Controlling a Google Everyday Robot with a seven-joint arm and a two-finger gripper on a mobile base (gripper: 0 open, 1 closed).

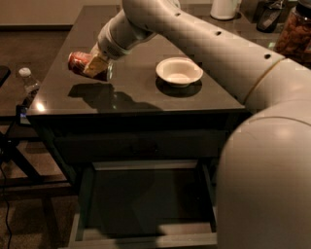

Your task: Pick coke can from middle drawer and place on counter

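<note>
- Camera view: the pale beige jointed robot arm (209,53) reaches in from the lower right, fills much of the right side and stretches to the upper left over the glossy dark grey rectangular surface (146,104).
- At the arm's end, the two-finger pincer (95,66) is over the left part of the surface, well left of the small round white bowl (179,72).
- The pincer is clenched around the small red aluminium coke can (76,59), with tan fingers (98,63) pressed on the can's right portion.
- The coke can is tilted almost onto its side, and its free end points left toward the surface's left edge.
- The can is held above the surface, not in the drawer. A dark shadow (97,93) of can and pincer lies on the glossy top below it, nearer the front edge.
- The white bowl stands upright on the surface, right of centre and apart from the can.
- Below the front edge, the wide shallow dark grey middle drawer (146,239) is pulled out, showing its lighter rim and flat dark bottom.
- A clear plastic bottle with a white cap (29,81) stands upright off the surface's left side, lower than the top.
- At the far edge stand a white container (224,8) and, to the right, a jar of brownish contents (294,34).
</note>
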